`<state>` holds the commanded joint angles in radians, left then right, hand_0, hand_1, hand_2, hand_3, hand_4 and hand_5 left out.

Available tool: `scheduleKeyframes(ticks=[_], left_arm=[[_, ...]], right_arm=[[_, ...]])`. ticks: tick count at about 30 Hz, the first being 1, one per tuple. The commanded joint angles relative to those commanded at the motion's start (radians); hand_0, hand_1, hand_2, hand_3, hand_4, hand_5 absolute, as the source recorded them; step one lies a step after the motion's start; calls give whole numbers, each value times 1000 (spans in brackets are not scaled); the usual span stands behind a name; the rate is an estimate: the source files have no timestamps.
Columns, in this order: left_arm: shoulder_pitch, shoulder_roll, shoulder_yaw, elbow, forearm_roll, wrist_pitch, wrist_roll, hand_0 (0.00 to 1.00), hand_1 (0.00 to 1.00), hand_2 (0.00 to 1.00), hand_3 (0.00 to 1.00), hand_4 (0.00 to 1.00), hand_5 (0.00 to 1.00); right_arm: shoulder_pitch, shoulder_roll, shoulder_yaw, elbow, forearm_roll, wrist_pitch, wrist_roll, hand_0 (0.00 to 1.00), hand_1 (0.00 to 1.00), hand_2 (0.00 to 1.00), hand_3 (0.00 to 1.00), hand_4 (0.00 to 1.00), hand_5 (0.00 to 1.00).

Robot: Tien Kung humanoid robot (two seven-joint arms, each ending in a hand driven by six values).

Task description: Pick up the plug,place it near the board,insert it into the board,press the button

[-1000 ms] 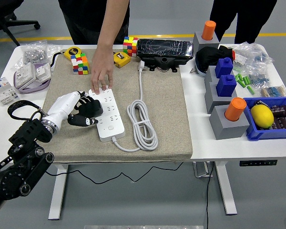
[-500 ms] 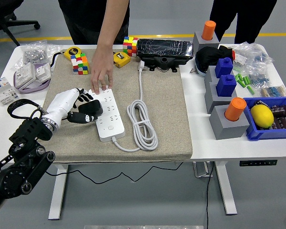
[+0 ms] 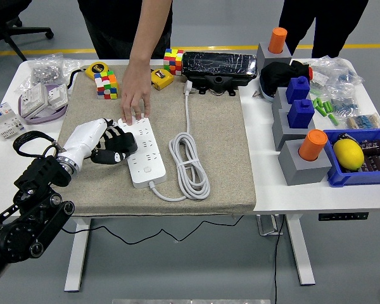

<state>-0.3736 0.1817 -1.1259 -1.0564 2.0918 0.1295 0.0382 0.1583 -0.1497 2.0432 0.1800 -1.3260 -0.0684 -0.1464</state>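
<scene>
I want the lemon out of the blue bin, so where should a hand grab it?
Take the lemon across its rounded middle, coming straight down from above. It lies on its side, uncovered on top, while the blue bin walls and dark items beside it seem to block a sideways approach.

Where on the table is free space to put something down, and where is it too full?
Free: the beige mat between the coiled white cable and the mat's right edge, and its front strip below the power strip. Crowded: the right side around the blue bin, and the far left corner.
</scene>
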Motion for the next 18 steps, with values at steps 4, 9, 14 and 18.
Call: scheduleKeyframes(ticks=[4,9,14,18], left_arm=[[-2,2,-2,-3,2,-4,2,248,417,455,509,772,98],[2,3,-6,-6,-9,-2,-3,248,417,455,509,772,98],[5,2,-15,-2,-61,-4,-17,246,410,442,500,772,107],[6,6,-24,-5,-89,-7,-23,243,388,432,496,769,109]], right_arm=[[1,2,2,0,-2,1,2,822,762,751,791,998,998],[-1,2,1,0,-2,1,2,822,762,751,791,998,998],[-3,1,0,0,0,0,1,822,761,751,791,998,998],[-6,1,-1,0,1,-1,0,822,762,751,791,998,998]])
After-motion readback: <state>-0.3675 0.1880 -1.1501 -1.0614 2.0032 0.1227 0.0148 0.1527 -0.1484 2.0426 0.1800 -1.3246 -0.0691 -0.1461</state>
